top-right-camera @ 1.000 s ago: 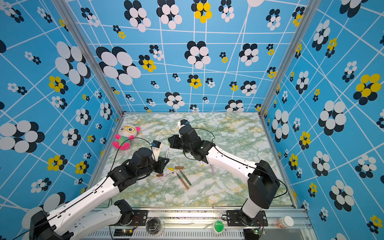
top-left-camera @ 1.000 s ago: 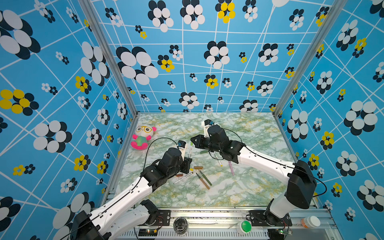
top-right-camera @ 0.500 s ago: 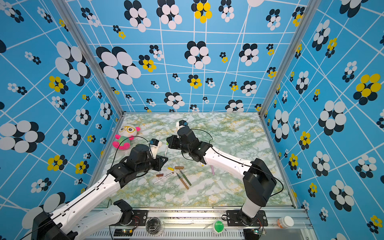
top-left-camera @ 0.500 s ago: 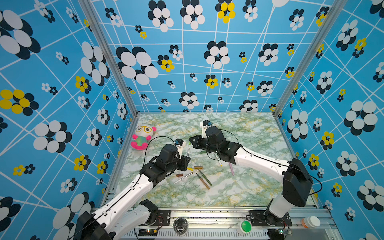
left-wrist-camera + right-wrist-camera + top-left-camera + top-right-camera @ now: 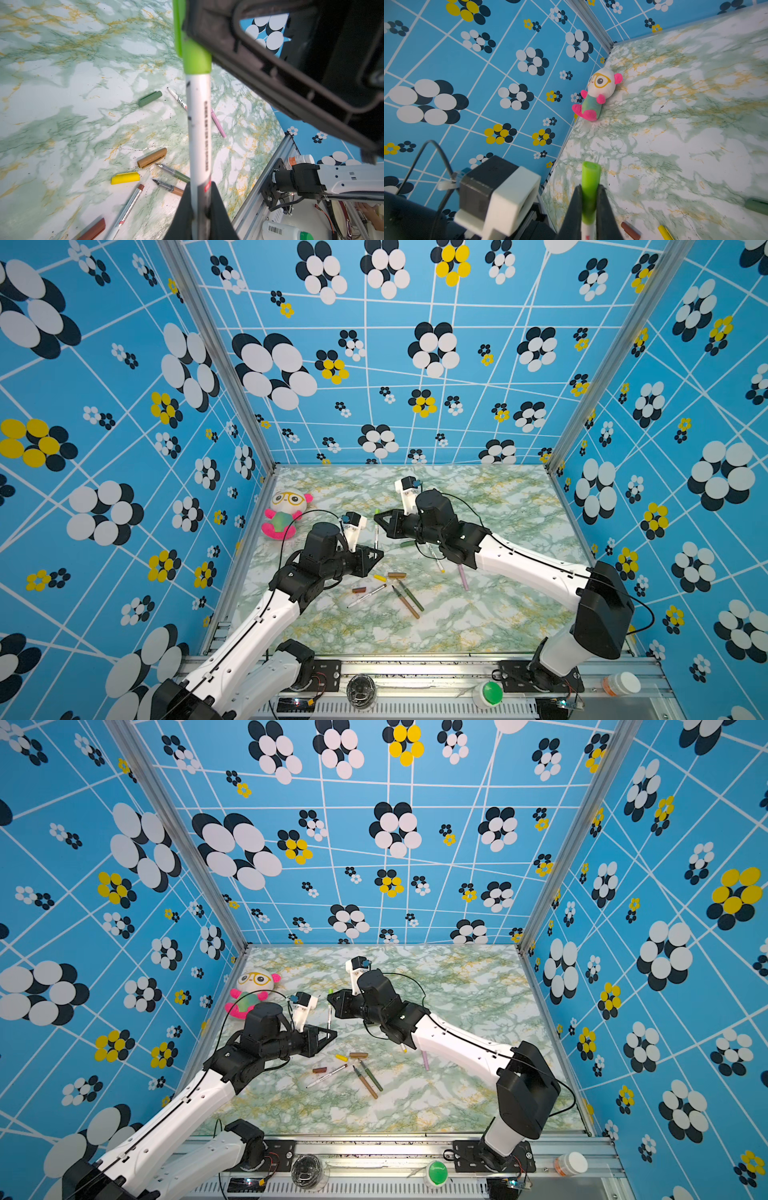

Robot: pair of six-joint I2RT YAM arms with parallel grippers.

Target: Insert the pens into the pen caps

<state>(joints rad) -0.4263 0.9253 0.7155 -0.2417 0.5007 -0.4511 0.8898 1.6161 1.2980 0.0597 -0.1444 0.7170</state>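
Your left gripper (image 5: pixel 200 188) is clamped all the way down on the bottom end of the white pen (image 5: pixel 199 128). Its fingers (image 5: pixel 180 216) press on both sides of the barrel and hold it clear of the table (image 5: pixel 62 116). Your right gripper (image 5: pixel 589 188) is nearly as tight, pinched on the light-green cap (image 5: pixel 590 176) that sits over the top end of that same pen. In both top views the pen (image 5: pixel 376 535) hangs left of the table's middle, just right of the plush toy (image 5: pixel 284 514), with one gripper at each end.

Versus a second ago, not much has changed. Both grippers and the pen are a little higher, and the left gripper has turned a bit, but the grips look the same. The loose stuff below hasn't budged: the yellow cap (image 5: pixel 125 178), tan cap (image 5: pixel 152 158), dark-green pen (image 5: pixel 174 171), tan pen (image 5: pixel 170 188) and brown-tipped white pen (image 5: pixel 128 207).

Some of it you can't really see:
- The pen's tip is inside the cap, so you can't tell how far it's pushed home.
- In the top views your right arm covers part of the yellow-tipped white pen (image 5: pixel 435 560) and the pink pen (image 5: pixel 462 578).
- The brown cap (image 5: pixel 93 229) is cut off by the edge of the left wrist view.
- The dark-green cap (image 5: pixel 756 204) is just a blurry sliver at the edge of the right wrist view.
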